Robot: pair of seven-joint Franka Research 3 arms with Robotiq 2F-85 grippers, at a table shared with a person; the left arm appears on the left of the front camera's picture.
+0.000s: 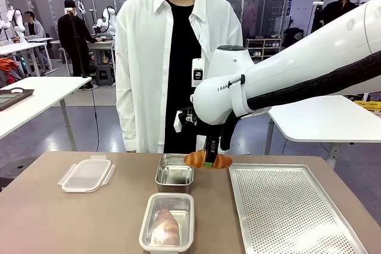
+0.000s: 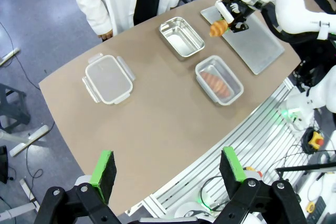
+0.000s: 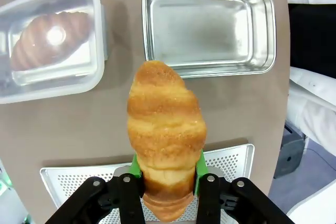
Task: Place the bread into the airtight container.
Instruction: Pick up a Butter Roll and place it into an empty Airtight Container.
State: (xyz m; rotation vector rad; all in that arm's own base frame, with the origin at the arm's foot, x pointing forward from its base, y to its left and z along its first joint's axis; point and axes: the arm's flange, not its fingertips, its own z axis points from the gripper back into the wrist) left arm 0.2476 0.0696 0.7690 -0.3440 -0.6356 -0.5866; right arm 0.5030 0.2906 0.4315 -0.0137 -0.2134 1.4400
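My right gripper is shut on a golden bread roll and holds it in the air, just right of a steel pan. In the right wrist view the bread sits between the green pads. Below it lies bare table, with the clear airtight container off to one side. That container stands at the table's front and has another bread roll inside. My left gripper hangs open, high above the table's near edge, with nothing in it.
The steel pan's clear lid lies at the left of the table. A perforated metal tray covers the right side. A person in a white shirt stands at the far edge, behind the steel pan.
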